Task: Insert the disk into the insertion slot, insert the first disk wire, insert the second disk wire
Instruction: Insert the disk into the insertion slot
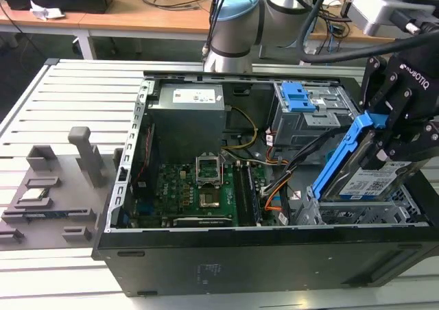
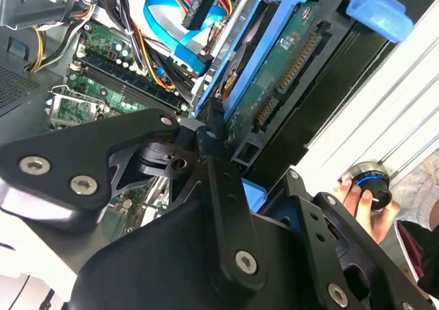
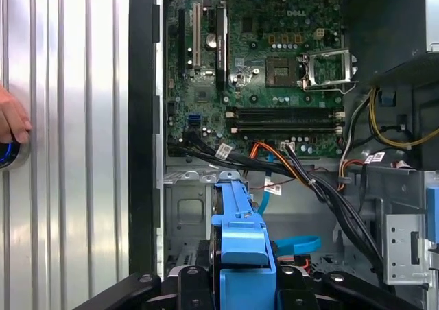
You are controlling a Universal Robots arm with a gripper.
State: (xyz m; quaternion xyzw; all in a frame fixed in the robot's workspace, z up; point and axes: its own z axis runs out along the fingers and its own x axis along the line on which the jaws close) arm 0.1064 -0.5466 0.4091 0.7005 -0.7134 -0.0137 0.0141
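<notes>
My gripper (image 1: 386,149) is shut on the disk (image 1: 374,181), a silver drive with a white label in a blue carrier (image 1: 343,152). It holds the disk tilted steeply, its lower end just over the insertion slot (image 1: 394,212), the low perforated silver cage at the case's near corner on the exterior view's right. In the second wrist view the disk's green underside (image 2: 288,70) shows between the black fingers (image 2: 214,128). In the first wrist view the carrier's edge (image 3: 240,228) points into the case. A blue flat cable (image 3: 298,243) and a black wire bundle (image 3: 322,193) lie loose beside the cage.
The open case holds a motherboard (image 1: 199,193), a power supply (image 1: 188,118) and a taller grey cage with a blue latch (image 1: 302,108). A person's hand (image 2: 357,197) rests on a knob outside the case. A grey fixture (image 1: 48,193) sits on the exterior view's left.
</notes>
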